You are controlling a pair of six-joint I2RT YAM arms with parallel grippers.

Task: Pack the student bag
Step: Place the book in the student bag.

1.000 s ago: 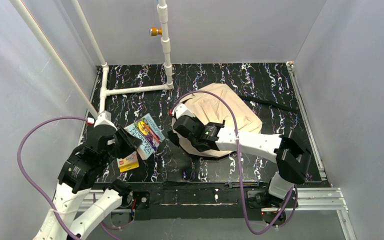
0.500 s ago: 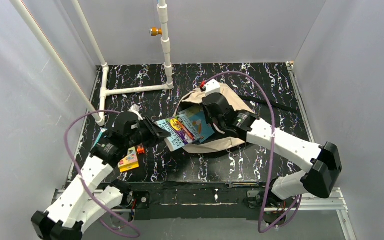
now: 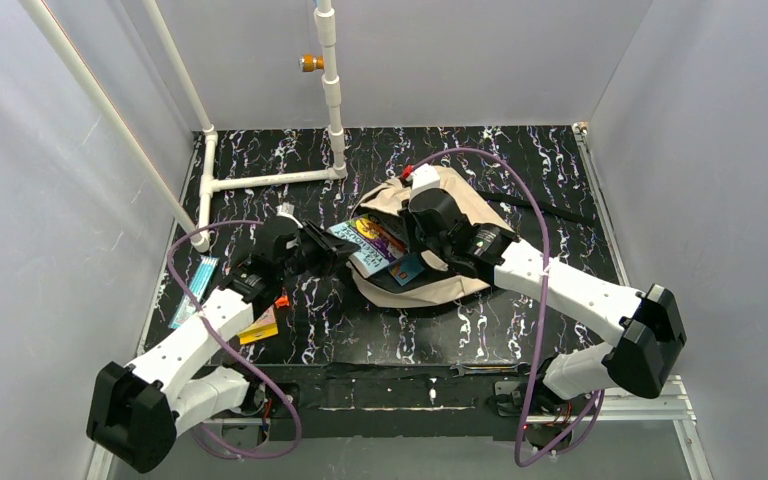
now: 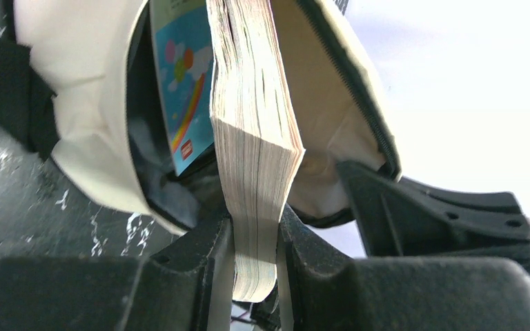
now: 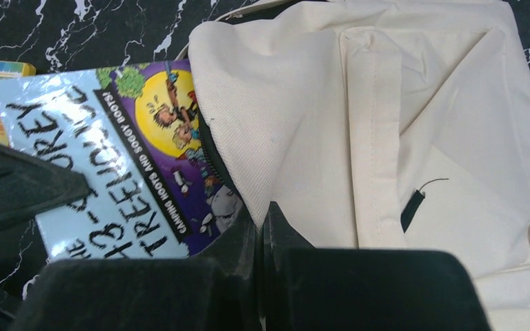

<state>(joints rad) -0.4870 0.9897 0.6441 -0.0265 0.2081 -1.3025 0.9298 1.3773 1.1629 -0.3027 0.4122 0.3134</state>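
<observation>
The beige student bag (image 3: 470, 215) lies mid-table, its mouth open toward the left. My right gripper (image 3: 415, 235) is shut on the bag's upper flap (image 5: 276, 138) and holds the mouth open. My left gripper (image 3: 335, 252) is shut on a thick colourful paperback (image 3: 375, 243), gripping its page edge (image 4: 255, 227). The book is partly inside the mouth, under the flap (image 5: 110, 179). A second thin book with a rainbow cover (image 4: 183, 103) sits inside the bag beside it.
A yellow booklet (image 3: 258, 326) and a small orange item (image 3: 281, 300) lie near the left arm. A light blue packet (image 3: 196, 288) lies at the left edge. A white pipe frame (image 3: 270, 178) stands at the back left. A black strap (image 3: 550, 210) trails right of the bag.
The left gripper carried the paperback from the left of the table rightward into the bag's mouth. The right gripper stayed at the bag's mouth and lifted the flap.
</observation>
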